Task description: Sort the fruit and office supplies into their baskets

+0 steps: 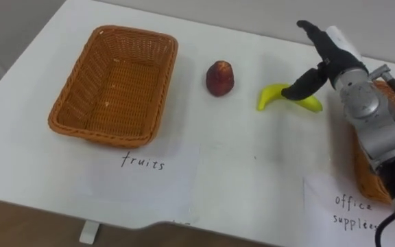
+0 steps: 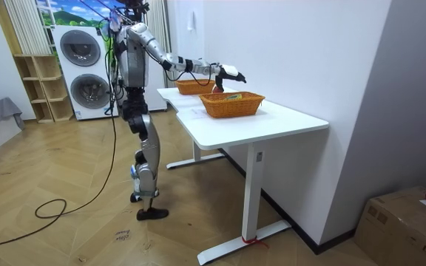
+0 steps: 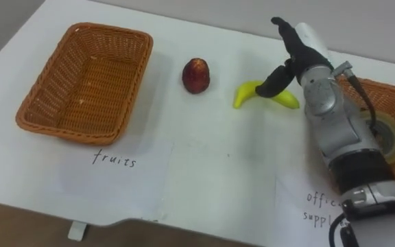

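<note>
One banana (image 1: pixel 271 96) beneath right hand (image 1: pixel 332 52) thumb; fingers (image 1: pixel 308 29) extended beyond it.

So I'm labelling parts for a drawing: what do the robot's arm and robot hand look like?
The right arm is jointed silver-grey metal, black lower down, with a dark cable along it. The right robot hand has black fingers and a white back cover.
</note>
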